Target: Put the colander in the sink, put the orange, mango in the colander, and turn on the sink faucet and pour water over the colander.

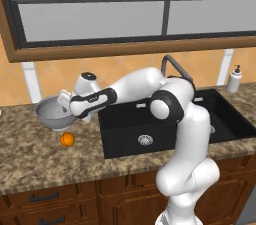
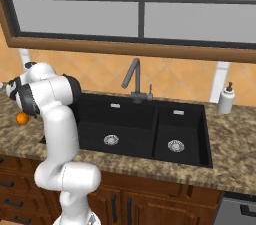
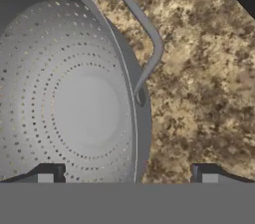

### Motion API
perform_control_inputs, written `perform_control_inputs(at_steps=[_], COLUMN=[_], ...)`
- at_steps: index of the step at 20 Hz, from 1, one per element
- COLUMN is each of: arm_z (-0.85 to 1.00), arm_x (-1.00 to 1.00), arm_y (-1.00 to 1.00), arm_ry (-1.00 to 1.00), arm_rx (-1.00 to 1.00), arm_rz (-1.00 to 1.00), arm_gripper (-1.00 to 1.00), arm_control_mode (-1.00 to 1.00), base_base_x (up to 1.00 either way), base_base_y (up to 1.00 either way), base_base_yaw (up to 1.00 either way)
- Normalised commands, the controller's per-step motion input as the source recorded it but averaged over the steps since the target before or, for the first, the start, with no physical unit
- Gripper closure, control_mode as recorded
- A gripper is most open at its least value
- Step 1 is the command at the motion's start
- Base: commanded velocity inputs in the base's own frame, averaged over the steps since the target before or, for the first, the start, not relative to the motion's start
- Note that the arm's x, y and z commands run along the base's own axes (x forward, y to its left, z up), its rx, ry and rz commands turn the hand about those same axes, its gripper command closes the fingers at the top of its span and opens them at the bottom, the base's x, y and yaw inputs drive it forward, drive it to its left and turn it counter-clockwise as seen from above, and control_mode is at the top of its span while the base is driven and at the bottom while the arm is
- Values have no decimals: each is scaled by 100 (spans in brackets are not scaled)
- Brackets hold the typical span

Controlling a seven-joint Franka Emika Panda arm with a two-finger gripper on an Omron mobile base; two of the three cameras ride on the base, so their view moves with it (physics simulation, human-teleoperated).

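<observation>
Here the colander (image 3: 74, 103) rim sits between the open gripper (image 3: 127, 173) fingertips

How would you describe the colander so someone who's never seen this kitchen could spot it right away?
Start at the black double sink and look to the granite counter on the side away from the white soap dispenser. The colander sits there, behind the orange: a silvery-grey perforated metal bowl with a wire handle, far wider than the fruit.

I see a silvery-grey colander (image 3: 74, 103) dotted with perforation rings under my claw (image 3: 127, 178), over brown-speckled granite counter (image 3: 199, 93); bright orange (image 1: 67, 139) nearby.
</observation>
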Motion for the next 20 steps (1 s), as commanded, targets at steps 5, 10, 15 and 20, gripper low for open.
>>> perform_control_inputs(at_steps=[5,10,15,20], arm_z=[-34,-28,-18,0], arm_x=[3,9,-12,-40], arm_y=[5,0,-5,-35], arm_ry=[1,0,0,-10], arm_rx=[-10,-6,-3,1], arm_rz=[0,0,-1,-6], arm_gripper=[-100,-100,100,100], arm_control_mode=[-100,-100,-100,-100], base_base_x=[0,0,0,0], base_base_y=[0,0,0,0], base_base_yaw=[0,0,0,0])
